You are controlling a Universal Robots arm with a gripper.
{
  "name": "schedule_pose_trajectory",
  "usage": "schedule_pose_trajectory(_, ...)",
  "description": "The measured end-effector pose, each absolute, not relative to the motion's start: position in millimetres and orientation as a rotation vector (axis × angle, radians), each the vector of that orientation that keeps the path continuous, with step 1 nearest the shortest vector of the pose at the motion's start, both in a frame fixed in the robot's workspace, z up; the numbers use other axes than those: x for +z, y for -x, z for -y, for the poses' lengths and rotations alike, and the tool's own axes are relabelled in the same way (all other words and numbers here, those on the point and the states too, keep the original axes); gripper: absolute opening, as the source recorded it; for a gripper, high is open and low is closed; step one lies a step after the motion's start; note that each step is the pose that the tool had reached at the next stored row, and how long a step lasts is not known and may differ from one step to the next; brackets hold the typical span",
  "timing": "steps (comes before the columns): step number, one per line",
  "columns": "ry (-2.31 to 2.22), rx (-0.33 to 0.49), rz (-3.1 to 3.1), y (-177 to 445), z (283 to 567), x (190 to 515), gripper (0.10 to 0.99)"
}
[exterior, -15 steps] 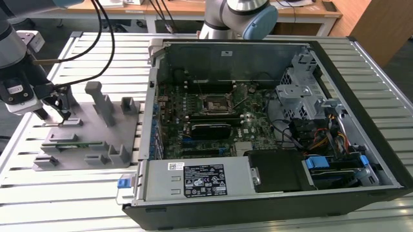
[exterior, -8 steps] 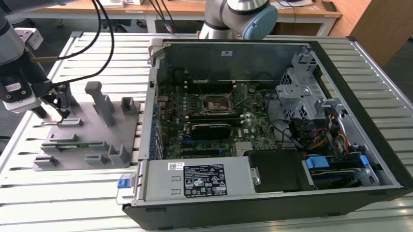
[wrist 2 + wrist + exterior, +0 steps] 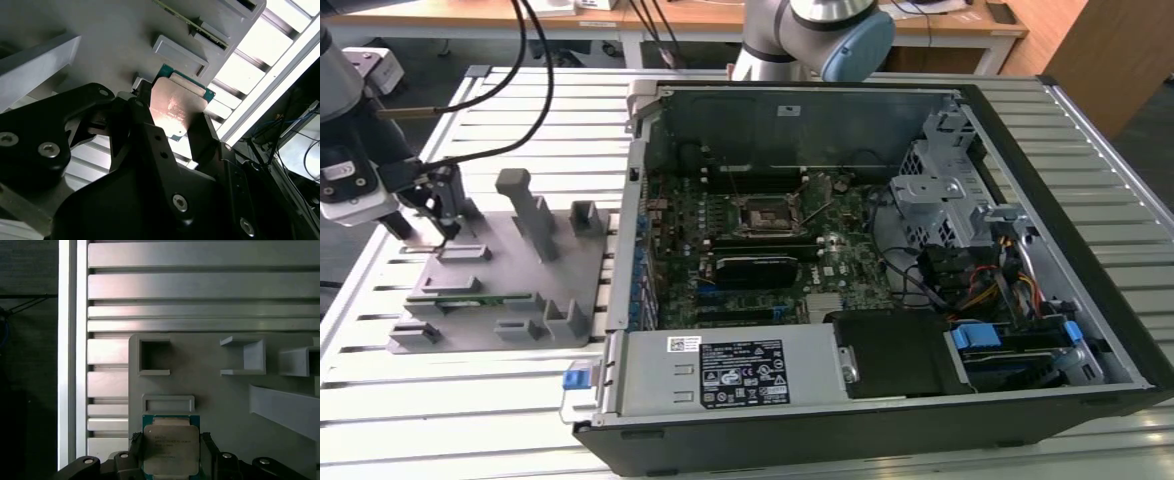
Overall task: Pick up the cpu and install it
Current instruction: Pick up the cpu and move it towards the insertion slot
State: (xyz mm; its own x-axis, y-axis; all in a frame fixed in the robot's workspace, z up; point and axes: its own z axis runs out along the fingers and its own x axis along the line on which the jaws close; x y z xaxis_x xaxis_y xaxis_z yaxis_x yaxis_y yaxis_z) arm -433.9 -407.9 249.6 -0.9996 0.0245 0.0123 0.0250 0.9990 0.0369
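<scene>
The cpu (image 3: 170, 447) is a flat square chip with a silvery top and a thin green rim. It sits between the two black fingers of my gripper (image 3: 171, 452), and the jaws press on its opposite edges. In the second wrist view the cpu (image 3: 177, 107) hangs at the edge of the grey fixture plate (image 3: 100, 40), beside a small raised block (image 3: 180, 55). In the exterior view my gripper (image 3: 438, 228) stands over the far end of that plate (image 3: 507, 290), at the exterior view's left. The black motherboard socket (image 3: 763, 212) lies inside the open computer case (image 3: 1067, 250).
Grey posts and blocks (image 3: 527, 215) rise from the fixture plate, and a green memory stick (image 3: 470, 297) lies in one of its slots. The slatted aluminium table (image 3: 200, 285) runs under everything. Cables, a drive cage (image 3: 934, 190) and a power supply (image 3: 720, 370) crowd the case.
</scene>
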Motion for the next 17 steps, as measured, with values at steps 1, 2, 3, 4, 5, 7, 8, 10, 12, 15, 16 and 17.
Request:
schedule_pose_trajectory(1,0.039,-0.058,3.129,434,408,251,0.541)
schedule_pose_trajectory(2,0.039,-0.058,3.129,434,408,251,0.541)
schedule_pose_trajectory(3,0.039,-0.058,3.129,434,408,252,0.541)
schedule_pose_trajectory(4,0.039,-0.058,3.129,434,408,253,0.541)
schedule_pose_trajectory(5,0.039,-0.058,3.129,434,408,254,0.541)
schedule_pose_trajectory(7,0.039,-0.058,3.129,434,408,255,0.541)
schedule_pose_trajectory(8,0.039,-0.058,3.129,434,408,256,0.541)
schedule_pose_trajectory(10,0.039,-0.058,3.129,434,408,257,0.541)
schedule_pose_trajectory(12,0.039,-0.058,3.129,434,408,259,0.541)
schedule_pose_trajectory(15,0.039,-0.058,3.129,434,408,263,0.541)
schedule_pose_trajectory(16,0.039,-0.058,3.129,434,408,265,0.541)
schedule_pose_trajectory(17,0.039,-0.058,3.129,434,408,268,0.541)
